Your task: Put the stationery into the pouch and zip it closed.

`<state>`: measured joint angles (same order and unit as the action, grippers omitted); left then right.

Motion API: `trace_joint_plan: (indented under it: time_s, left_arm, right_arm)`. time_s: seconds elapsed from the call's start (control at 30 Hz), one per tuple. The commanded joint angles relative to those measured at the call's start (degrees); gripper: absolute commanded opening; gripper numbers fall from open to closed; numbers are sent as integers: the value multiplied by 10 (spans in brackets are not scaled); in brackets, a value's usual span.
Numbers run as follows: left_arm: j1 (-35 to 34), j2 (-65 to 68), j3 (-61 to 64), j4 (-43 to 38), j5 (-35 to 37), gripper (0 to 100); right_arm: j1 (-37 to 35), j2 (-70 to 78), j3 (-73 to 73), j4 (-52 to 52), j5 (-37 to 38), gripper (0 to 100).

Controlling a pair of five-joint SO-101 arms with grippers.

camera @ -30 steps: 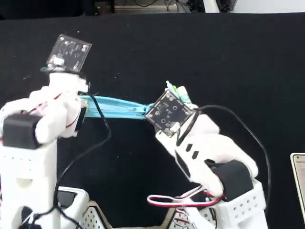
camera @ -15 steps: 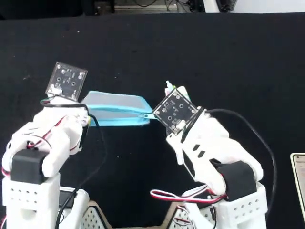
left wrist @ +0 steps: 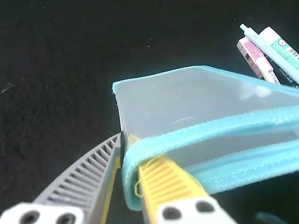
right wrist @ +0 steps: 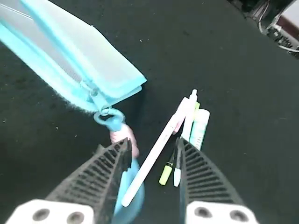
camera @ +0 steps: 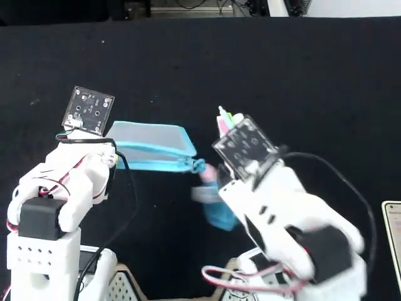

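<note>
High view first, and we find the pouch (camera: 153, 145) left of centre in the frame, a teal-trimmed mesh bag over the black table (camera: 301, 69). Its left end meets the left arm at lower left. Its right end carries the zipper pull (camera: 198, 166), pointing toward the right arm at lower right. Just above that arm's camera board (camera: 245, 149), near the middle of the frame, the stationery (camera: 225, 119) pokes out. It lies on the table, outside the pouch, near its right edge.

Over to the left wrist view: the left gripper (left wrist: 126, 140) is clamped on the pouch. Its grey finger is on one side of the teal hem and its yellow finger on the other, biting the end of the bag. Pens show beyond the far corner.

Right wrist view now: the right gripper (right wrist: 153, 144) is partly open, nothing held. We see a white pen (right wrist: 156, 154) lying on the table in the gap between its fingers. A green-tipped marker (right wrist: 166, 175) and a pale green tube (right wrist: 200, 127) lie close alongside. The zipper pull sits just beside one fingertip, apart from it. A small pink thing (right wrist: 125, 136) lies by it, and we can't tell what that is.
</note>
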<state>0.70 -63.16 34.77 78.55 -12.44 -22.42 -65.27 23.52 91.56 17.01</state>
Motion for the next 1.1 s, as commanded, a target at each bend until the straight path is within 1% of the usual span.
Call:
trace_joint_plan:
  time_s: [0.0,0.1,0.2,0.3,0.43,0.6,0.7,0.77,0.93,1.07]
  left_arm:
    - [-1,-4,-4,-11,8,30]
    - [-5,-6,-4,-11,8,30]
    - [-5,-6,6,-11,8,30]
    - [-5,-6,27,-26,6,30]
    - [-1,-6,78,-77,7,30]
    - [-6,-6,132,-129,8,30]
    - [-5,-6,145,-133,8,30]
    - [-2,-6,150,-133,8,30]
    - [-5,-6,154,-133,8,30]
    - [-6,-6,154,-129,8,30]
  right_arm:
    - [0,-2,-110,47,-6,162]
    - [20,20,-126,64,-7,159]
    - [87,81,-92,44,-25,159]
    - [157,158,-45,-10,-61,159]
    - [207,261,5,-97,-69,159]
    - [216,392,29,-220,-55,159]
    - [216,470,7,-294,-51,159]
    - [216,526,-19,-324,-51,158]
    - [214,652,-104,-330,-51,158]
    - [216,722,-161,-330,-50,158]
